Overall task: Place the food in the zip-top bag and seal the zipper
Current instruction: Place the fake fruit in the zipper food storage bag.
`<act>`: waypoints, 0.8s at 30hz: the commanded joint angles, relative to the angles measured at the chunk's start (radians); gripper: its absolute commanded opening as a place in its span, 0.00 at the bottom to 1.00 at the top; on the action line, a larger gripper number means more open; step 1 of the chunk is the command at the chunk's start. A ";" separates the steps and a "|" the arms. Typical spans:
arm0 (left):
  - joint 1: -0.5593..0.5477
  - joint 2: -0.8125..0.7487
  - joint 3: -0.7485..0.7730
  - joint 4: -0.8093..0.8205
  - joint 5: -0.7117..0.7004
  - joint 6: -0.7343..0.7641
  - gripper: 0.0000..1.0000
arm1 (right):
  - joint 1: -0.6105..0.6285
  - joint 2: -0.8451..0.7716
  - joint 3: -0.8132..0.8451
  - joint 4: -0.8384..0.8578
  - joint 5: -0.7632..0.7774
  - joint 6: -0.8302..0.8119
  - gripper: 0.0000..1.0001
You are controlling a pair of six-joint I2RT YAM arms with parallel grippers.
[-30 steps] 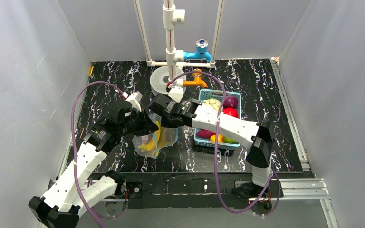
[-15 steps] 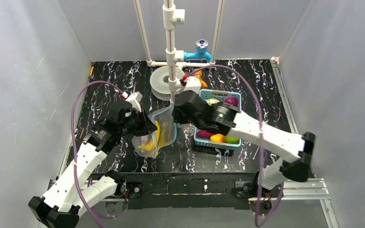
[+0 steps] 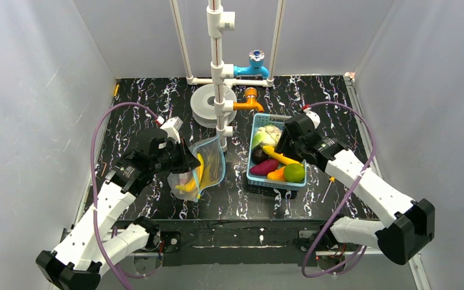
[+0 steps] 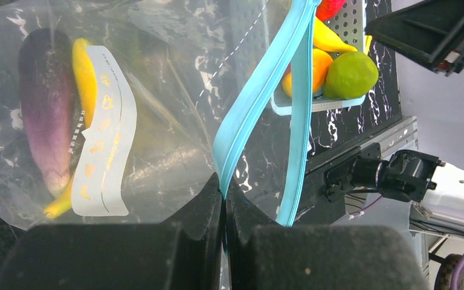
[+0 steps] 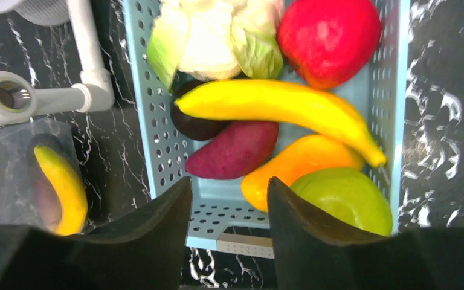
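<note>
Left gripper (image 4: 223, 188) is clenched on the zipper (image 4: 241, 115) of the zip-top bag (image 3: 205, 172). The bag sits open on the black, white-veined desk (image 3: 151, 96), containing a banana (image 4: 82, 69) and eggplant (image 4: 43, 115). Right gripper (image 5: 226, 193) hangs released above the blue basket (image 5: 148, 121) of other food (image 5: 235, 148). Pale walls (image 3: 36, 90) enclose the desk, and a white pipe stand (image 3: 216, 54) rises at the rear.

zip-top bag (image 4: 175, 84) was clear, crinkly, glossy plastic – its white label (image 4: 112, 139) looked matt | zipper (image 4: 244, 115) was smooth blue plastic | basket (image 5: 150, 121) was light-blue perforated plastic, dull sheen | banana (image 5: 278, 106) and green apple (image 5: 347, 205) were smooth, softly shiny | pipes (image 3: 216, 54) were smooth white plastic | table (image 3: 338, 96) was black, marbled – faintly glossy
</note>
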 commanded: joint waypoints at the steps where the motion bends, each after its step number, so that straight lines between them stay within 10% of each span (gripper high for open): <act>1: -0.002 -0.011 0.009 0.017 0.039 0.021 0.00 | -0.032 0.028 0.018 0.021 -0.202 -0.019 0.64; 11: -0.002 -0.006 0.020 0.010 0.054 0.027 0.00 | -0.041 0.307 0.204 -0.085 -0.151 -0.196 0.79; 20: -0.002 -0.006 0.027 -0.018 0.010 0.019 0.00 | -0.044 0.211 0.119 0.027 -0.191 0.237 0.79; 24: -0.002 -0.003 0.032 -0.018 0.021 0.023 0.00 | -0.047 0.111 -0.067 0.243 -0.164 0.571 0.97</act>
